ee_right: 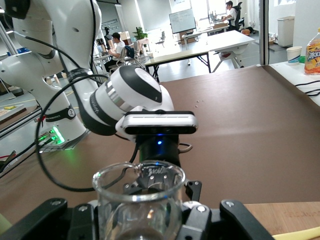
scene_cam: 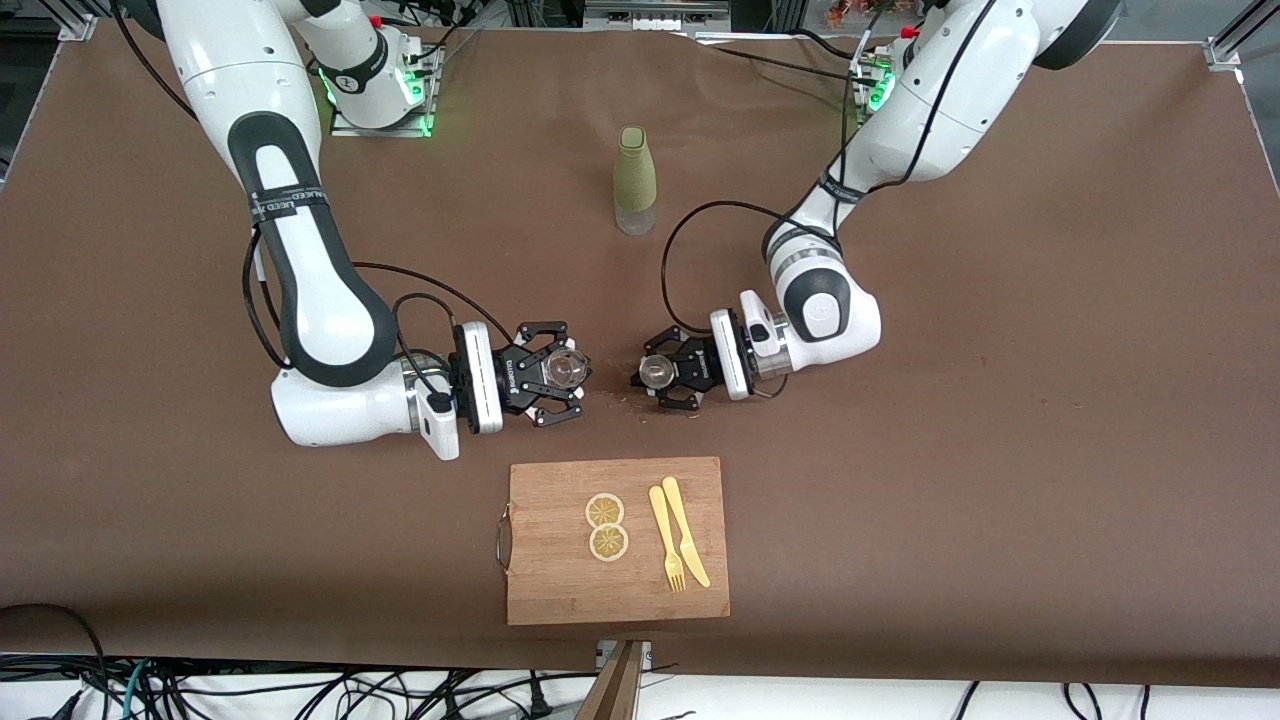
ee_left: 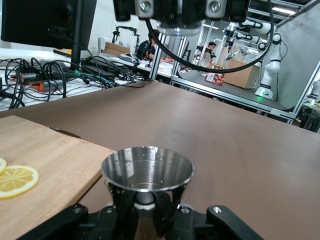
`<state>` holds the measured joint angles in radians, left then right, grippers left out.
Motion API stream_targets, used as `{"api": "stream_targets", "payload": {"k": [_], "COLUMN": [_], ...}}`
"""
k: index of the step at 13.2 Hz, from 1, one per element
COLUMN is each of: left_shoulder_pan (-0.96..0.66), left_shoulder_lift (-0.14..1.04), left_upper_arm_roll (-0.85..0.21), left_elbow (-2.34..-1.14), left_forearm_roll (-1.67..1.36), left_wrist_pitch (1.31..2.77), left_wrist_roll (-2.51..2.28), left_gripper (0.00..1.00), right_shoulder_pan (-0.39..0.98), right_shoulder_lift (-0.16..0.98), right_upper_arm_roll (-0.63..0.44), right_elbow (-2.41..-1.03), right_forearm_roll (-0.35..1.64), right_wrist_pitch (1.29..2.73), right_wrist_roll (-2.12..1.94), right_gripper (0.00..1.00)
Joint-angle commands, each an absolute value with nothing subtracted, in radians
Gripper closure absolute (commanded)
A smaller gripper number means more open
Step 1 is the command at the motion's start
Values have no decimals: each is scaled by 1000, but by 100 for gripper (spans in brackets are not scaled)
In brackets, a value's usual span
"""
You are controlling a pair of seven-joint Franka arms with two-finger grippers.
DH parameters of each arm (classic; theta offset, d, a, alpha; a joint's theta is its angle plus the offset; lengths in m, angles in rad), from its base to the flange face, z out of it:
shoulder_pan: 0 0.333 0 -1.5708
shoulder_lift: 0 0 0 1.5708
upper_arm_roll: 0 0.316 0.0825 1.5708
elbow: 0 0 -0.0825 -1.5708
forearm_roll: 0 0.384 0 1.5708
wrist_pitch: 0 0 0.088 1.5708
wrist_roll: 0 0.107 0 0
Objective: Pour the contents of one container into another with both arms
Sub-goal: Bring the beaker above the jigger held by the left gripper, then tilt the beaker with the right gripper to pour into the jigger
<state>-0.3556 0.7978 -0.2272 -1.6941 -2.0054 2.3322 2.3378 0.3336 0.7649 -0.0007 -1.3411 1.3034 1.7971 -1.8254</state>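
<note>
Your left tool (scene_cam: 662,376) is clamped on the metal jigger (scene_cam: 655,371), your right tool (scene_cam: 556,374) on the glass beaker (scene_cam: 566,369); both upright, facing across a small gap over the counter (scene_cam: 1000,450) above the cutting board (scene_cam: 560,590).

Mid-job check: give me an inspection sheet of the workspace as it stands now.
Surface: brown table, a few specks between the hands.
Job's things: metal cup in the left hand; clear glass in the right hand; both upright, apart.
Clutter: green bottle standing toward the bases; cutting board nearest the front camera, bearing two lemon slices, a fork and a knife.
Grippers: left hand shut on the metal cup; right hand shut on the clear glass.
Cables: black loops along both arms.
Surroundings: lab desks, people.
</note>
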Motion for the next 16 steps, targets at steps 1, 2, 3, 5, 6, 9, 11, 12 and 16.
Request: {"api": "stream_targets", "payload": {"k": [1, 2, 3, 5, 6, 9, 11, 12, 16], "left_shoulder_pan": [-390, -391, -390, -390, -390, -400, -417, -425, -448], "left_shoulder_lift": [839, 842, 842, 844, 854, 876, 879, 888, 897], "left_upper_arm_roll": [-244, -245, -245, -245, -244, -244, -244, -244, -244], "left_elbow": [-1626, -1623, -1623, -1618, -1602, -1566, -1551, -1545, -1523], "left_forearm_roll": [-2095, -2098, -2102, -2103, -2106, -2112, -2163, -2171, -2221], "left_wrist_pitch": [2407, 2411, 2411, 2413, 2414, 2434, 2485, 2487, 2542], "left_wrist_roll": [2344, 2344, 2344, 2344, 2344, 2376, 2404, 2405, 2410], "left_gripper": [100, 100, 100, 100, 100, 100, 100, 100, 100], "right_shoulder_pan": [365, 373, 377, 380, 380, 385, 408, 419, 452], "right_shoulder_lift": [749, 749, 749, 749, 747, 747, 747, 747, 750], "right_upper_arm_roll": [-12, -11, -12, -12, -12, -12, -12, -12, -14], "right_elbow": [-1344, -1344, -1344, -1344, -1344, -1344, -1344, -1344, -1344], "right_forearm_roll": [1261, 1218, 1188, 1161, 1143, 1120, 1120, 1118, 1115], "right_wrist_pitch": [1851, 1871, 1878, 1879, 1879, 1896, 1942, 1962, 2063], "right_wrist_roll": [-1787, -1761, -1740, -1736, -1736, -1735, -1711, -1689, -1667], "right_gripper": [96, 96, 96, 96, 96, 96, 96, 96, 96]}}
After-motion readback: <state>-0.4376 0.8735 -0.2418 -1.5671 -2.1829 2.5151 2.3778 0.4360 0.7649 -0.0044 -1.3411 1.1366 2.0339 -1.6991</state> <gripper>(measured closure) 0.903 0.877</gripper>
